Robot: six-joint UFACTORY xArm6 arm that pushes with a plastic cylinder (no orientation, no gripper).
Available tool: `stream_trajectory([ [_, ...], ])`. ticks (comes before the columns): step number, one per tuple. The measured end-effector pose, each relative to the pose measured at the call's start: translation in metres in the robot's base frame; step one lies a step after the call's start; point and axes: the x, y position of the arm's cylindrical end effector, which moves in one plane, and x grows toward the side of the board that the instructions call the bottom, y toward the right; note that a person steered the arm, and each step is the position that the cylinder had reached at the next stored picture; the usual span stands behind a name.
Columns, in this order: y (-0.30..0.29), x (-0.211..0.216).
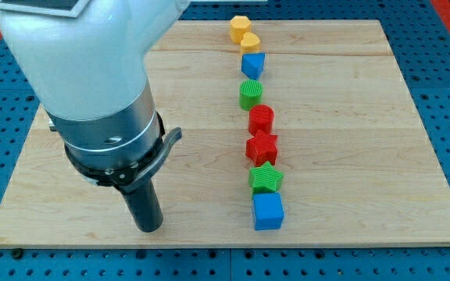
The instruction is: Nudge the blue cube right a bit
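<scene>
The blue cube (269,211) sits near the view's bottom edge of the wooden board (350,117), at the lower end of a column of blocks. My tip (148,227) rests on the board well to the left of the blue cube, at about the same height in the view, not touching any block. Directly above the cube is a green star block (266,178), nearly touching it.
The column runs upward: a red star block (262,147), a red cylinder (262,119), a green cylinder (250,94), a blue triangular block (253,65), a yellow heart-like block (249,42) and a yellow hexagon block (240,27). The arm's white body (84,62) covers the board's upper left.
</scene>
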Motion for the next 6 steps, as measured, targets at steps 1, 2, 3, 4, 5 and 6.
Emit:
stream_trajectory([
  [1,0.0,0.0],
  [2,-0.005,0.002],
  [3,0.006,0.004],
  [4,0.064,0.009],
  [5,0.106,0.015],
  [6,0.134,0.018],
])
